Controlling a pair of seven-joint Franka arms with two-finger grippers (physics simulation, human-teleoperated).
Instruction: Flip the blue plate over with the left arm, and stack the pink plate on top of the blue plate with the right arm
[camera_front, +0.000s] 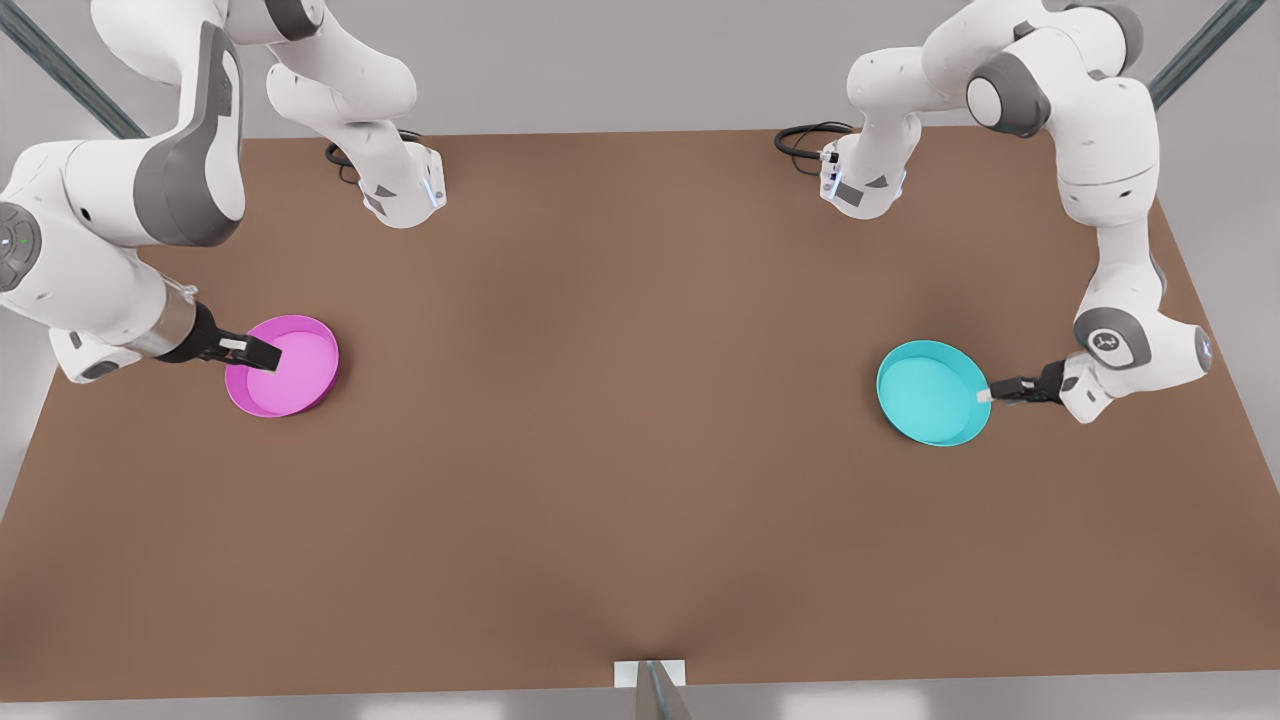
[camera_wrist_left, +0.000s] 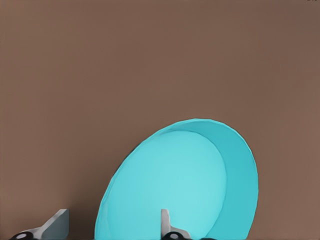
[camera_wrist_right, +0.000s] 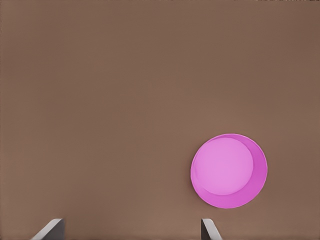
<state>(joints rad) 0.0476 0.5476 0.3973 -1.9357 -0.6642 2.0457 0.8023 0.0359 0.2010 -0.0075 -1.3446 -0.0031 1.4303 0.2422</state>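
Observation:
The blue plate (camera_front: 930, 392) lies open side up on the brown table at the front view's right. My left gripper (camera_front: 985, 393) is low at its rim on the front view's right side. In the left wrist view the blue plate (camera_wrist_left: 185, 185) looms close, and the left gripper (camera_wrist_left: 112, 220) is open, one finger inside the dish and one outside. The pink plate (camera_front: 290, 370) lies open side up at the front view's left. My right gripper (camera_front: 262, 352) hangs over it, open. The right wrist view shows the pink plate (camera_wrist_right: 229, 171) small and off to one side of the open right gripper (camera_wrist_right: 130, 222).
The brown table (camera_front: 640, 450) stretches wide between the two plates. Both arm bases (camera_front: 405, 195) (camera_front: 860, 185) stand at the far edge with black cables beside them. A small white bracket (camera_front: 650, 675) sits at the near edge.

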